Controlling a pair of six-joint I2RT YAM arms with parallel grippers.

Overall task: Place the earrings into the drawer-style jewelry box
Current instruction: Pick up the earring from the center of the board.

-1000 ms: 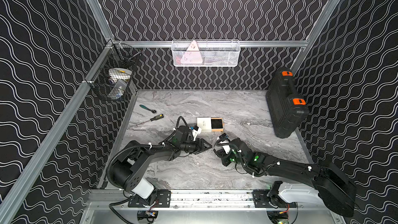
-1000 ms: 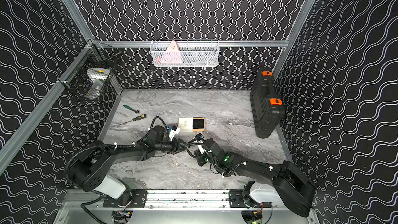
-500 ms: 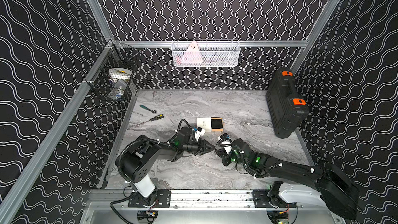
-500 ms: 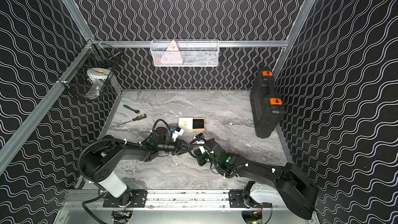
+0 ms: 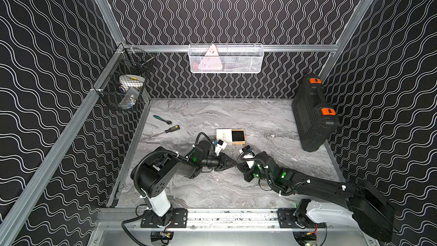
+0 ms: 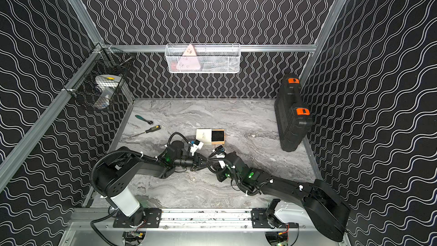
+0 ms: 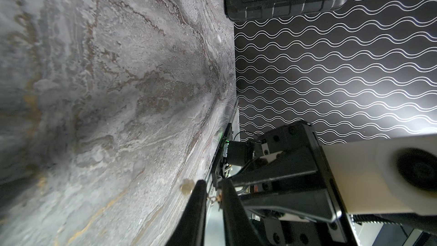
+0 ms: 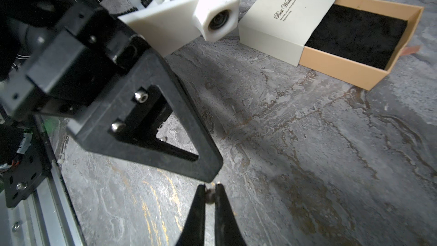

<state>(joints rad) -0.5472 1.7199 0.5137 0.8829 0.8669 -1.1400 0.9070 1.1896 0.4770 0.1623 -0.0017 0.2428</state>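
The drawer-style jewelry box [image 5: 224,135] [image 6: 203,136] lies mid-table with its tan, black-lined tray [image 8: 354,34] slid out from under the cream sleeve [image 8: 283,20]. The tray holds nothing. Nearer the front, both grippers meet tip to tip. My right gripper [image 8: 210,189] [image 5: 239,162] is shut on a small earring [image 8: 210,195]. My left gripper [image 7: 214,189] [image 5: 233,162] has its jaws drawn in on the same earring's gold wire [image 7: 213,197]. A pale bead [image 7: 186,185] shows beside one left fingertip. In both top views the earring is too small to make out.
A big black case with orange latches [image 5: 312,114] leans at the right wall. A screwdriver [image 5: 169,130] and a teal-handled tool [image 5: 162,119] lie at the back left. A white wire basket [image 5: 225,59] hangs on the back wall and a black mesh basket [image 5: 125,86] on the left wall.
My left gripper has reached right to the right gripper's tips and its jaws have narrowed round the earring. The right gripper has stayed shut and almost still.
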